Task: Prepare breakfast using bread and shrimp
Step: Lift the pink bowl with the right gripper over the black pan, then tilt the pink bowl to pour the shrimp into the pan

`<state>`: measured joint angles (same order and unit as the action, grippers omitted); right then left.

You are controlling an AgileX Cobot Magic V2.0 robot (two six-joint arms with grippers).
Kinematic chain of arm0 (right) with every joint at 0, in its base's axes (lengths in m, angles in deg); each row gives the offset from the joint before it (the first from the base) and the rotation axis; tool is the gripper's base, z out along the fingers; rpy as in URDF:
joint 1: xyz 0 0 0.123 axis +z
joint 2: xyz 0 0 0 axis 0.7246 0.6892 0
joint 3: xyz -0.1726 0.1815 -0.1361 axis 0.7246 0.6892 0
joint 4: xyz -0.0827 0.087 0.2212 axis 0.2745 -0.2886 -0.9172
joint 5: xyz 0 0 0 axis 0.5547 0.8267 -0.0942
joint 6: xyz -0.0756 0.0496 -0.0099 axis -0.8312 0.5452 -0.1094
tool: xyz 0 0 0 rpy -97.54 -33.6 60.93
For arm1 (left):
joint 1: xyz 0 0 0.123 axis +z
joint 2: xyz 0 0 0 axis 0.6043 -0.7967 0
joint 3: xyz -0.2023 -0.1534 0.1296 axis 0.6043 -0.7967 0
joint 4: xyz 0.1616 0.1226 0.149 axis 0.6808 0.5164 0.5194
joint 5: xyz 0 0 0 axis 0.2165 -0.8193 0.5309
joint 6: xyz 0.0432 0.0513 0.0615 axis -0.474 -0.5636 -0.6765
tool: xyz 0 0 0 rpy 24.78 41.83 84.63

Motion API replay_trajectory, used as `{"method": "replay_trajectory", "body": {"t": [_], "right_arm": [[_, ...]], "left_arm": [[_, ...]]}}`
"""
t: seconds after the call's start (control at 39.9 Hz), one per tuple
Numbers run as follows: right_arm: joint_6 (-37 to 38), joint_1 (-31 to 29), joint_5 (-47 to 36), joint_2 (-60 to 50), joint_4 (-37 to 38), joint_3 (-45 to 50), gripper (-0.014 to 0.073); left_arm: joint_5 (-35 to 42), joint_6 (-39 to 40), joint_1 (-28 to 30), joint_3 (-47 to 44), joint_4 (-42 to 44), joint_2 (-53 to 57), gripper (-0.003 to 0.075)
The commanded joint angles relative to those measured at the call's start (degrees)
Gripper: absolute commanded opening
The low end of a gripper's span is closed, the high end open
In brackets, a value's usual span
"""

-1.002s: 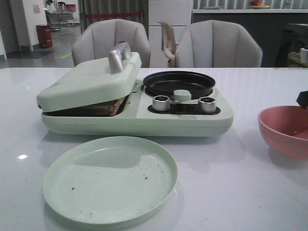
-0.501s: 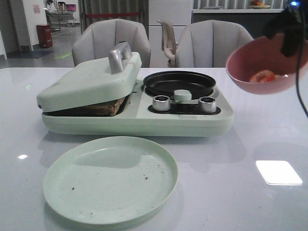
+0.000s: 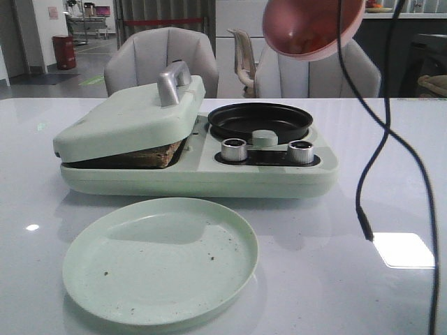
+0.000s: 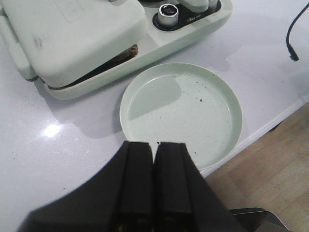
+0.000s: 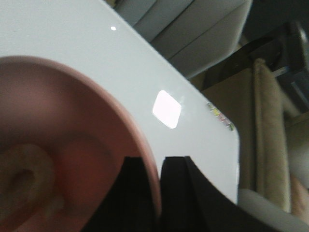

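My right gripper (image 5: 157,162) is shut on the rim of a pink bowl (image 5: 63,135). The curled pale shrimp (image 5: 26,169) lies inside it. In the front view the bowl (image 3: 314,28) hangs tilted high above the black pan (image 3: 260,120), and the gripper itself is out of frame. The bread shows only as a brown crust (image 3: 150,155) under the part-closed lid (image 3: 126,115) of the green breakfast maker, also in the left wrist view (image 4: 126,52). My left gripper (image 4: 154,144) is shut and empty above the near edge of the green plate (image 4: 222,92).
The green breakfast maker (image 3: 195,178) stands mid-table with two silver knobs (image 3: 234,149). The empty green plate (image 3: 91,279) lies in front of it. A black cable (image 3: 387,139) hangs down at the right. Grey chairs stand behind the table.
The pink bowl has gone from the table at the right, up and leftward, to high above the black pan. The cable now hangs into view. The left gripper's motion cannot be judged.
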<state>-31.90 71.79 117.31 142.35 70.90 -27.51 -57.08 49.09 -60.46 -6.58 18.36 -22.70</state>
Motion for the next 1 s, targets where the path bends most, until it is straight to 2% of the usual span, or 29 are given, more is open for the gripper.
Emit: {"method": "replay_trajectory", "body": {"t": [0.0, 0.08, 0.2, 0.35, 0.73, 0.98], "right_arm": [[6.2, 2.9, 2.1, 0.2, 16.9, -3.8, 0.0043], [9.9, 5.2, 5.2, 2.6, 26.2, -4.3, 0.0043], [12.1, 8.3, 9.8, 6.0, 36.8, -4.3, 0.0043], [12.2, 11.0, 13.7, 9.9, 45.3, -4.3, 0.0043], [11.6, 12.4, 17.1, 13.5, 45.9, -8.6, 0.0043], [1.7, 12.4, 18.1, 13.5, 45.9, -16.4, 0.0043]], "left_arm": [[3.4, 0.5, -0.5, 1.6, -1.1, 0.2, 0.0101], [3.4, 0.5, -0.5, 1.6, -1.1, 0.2, 0.0101], [3.4, 0.5, -0.5, 1.6, -1.1, 0.2, 0.0101], [3.4, 0.5, -0.5, 1.6, -1.1, 0.2, 0.0101], [3.4, 0.5, -0.5, 1.6, -1.1, 0.2, 0.0101], [3.4, 0.5, -0.5, 1.6, -1.1, 0.2, 0.0101]]}}
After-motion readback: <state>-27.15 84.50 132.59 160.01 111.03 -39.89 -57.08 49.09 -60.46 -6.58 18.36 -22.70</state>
